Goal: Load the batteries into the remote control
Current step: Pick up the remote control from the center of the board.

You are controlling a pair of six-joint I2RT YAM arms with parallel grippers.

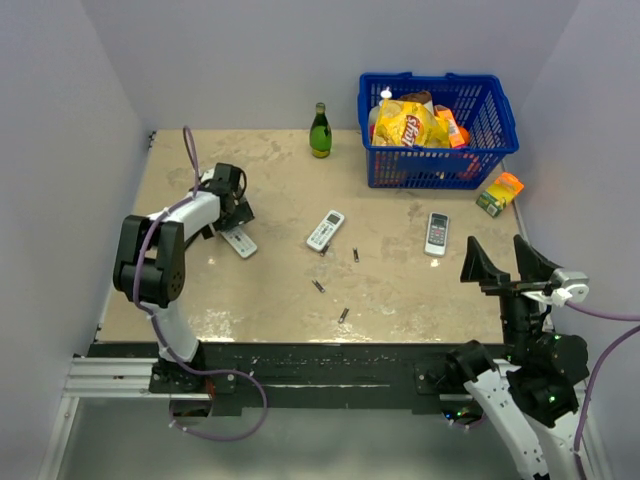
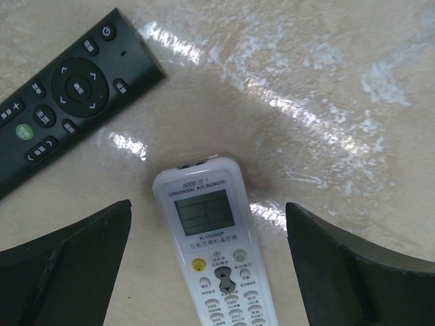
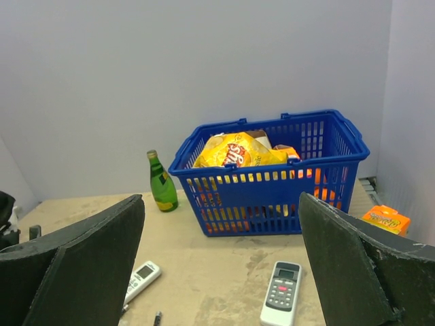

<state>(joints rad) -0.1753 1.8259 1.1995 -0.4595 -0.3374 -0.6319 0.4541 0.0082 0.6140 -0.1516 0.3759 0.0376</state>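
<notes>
Top view: the left tool [image 1: 236, 222] is stretched out over the far left of the desk [image 1: 420, 300], fingers spread and holding nothing. The remote control [image 1: 239, 242] lies flat right under its fingertips. Four batteries [image 1: 319, 286] lie loose on the desk, well off to that tool's right, between the two arms. The right tool [image 1: 505, 262] is lifted over the near right edge, wide open and empty.

Left wrist view: the left tool [image 2: 209, 207] straddles the remote control [image 2: 207, 251], which lies face up with its screen end pointing away from the tool. It sits in the gap between both fingers [image 2: 75, 261] and touches neither. A black remote [image 2: 68, 95] lies ahead and to the left, near the white one but apart from it.

Right wrist view: the right tool [image 3: 221, 200] gapes wide with nothing between its fingers. Ahead of it stand a blue basket [image 3: 272, 197] of snack bags, a green bottle [image 3: 162, 183] to the basket's left, and an orange box [image 3: 386, 221] at far right. Nearer the tool lie a second white remote [image 3: 141, 280], a grey-white remote [image 3: 282, 293] and one battery [image 3: 157, 318].
</notes>
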